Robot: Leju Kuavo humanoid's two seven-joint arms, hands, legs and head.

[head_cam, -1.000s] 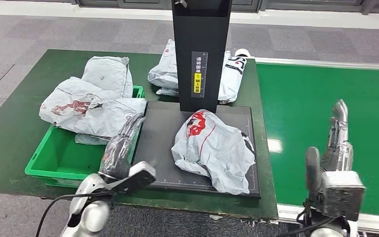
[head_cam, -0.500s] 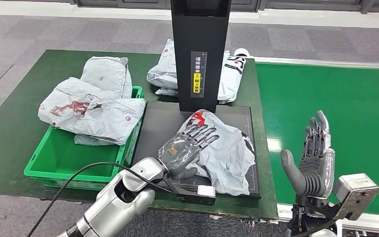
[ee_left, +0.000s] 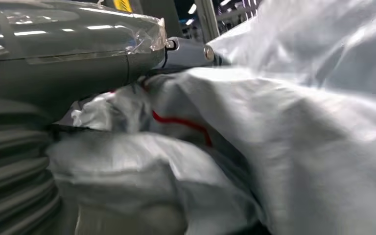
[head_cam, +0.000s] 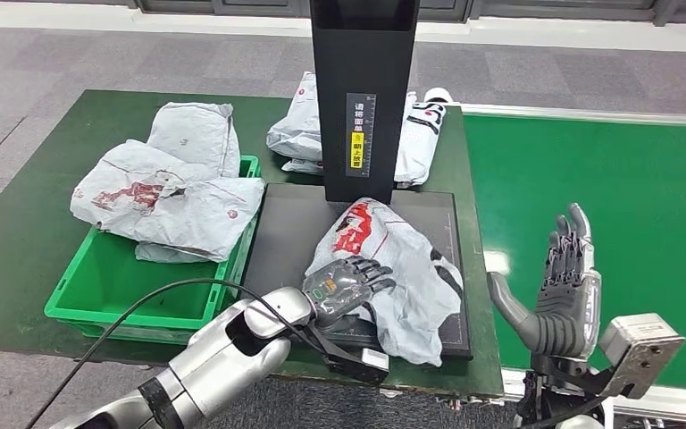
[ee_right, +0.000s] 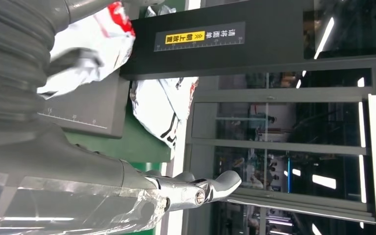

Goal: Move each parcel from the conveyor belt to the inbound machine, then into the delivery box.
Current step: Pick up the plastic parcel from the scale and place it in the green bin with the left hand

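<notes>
Our left hand (head_cam: 344,288) has dropped from atop the parcel (head_cam: 393,268) to its near edge, fingers now curling into the bag. We judge the grasp before the lift toward the green delivery box (head_cam: 116,290) is starting. The parcel lies on the inbound machine (head_cam: 290,232) plate. Right hand (head_cam: 558,290) hovers over the conveyor belt (head_cam: 643,197), fingers wide, holding nothing. Dark green worktop (head_cam: 27,223); grey carpeted floor (head_cam: 54,58).

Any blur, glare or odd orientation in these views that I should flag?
Head view: sharp and evenly lit, with a bright glare patch on the conveyor belt near the table's edge. Left wrist view: very close, the parcel soft and out of focus, ceiling lights reflected on the left hand. Right wrist view: turned on its side, fairly sharp, light streaks on the right hand.
</notes>
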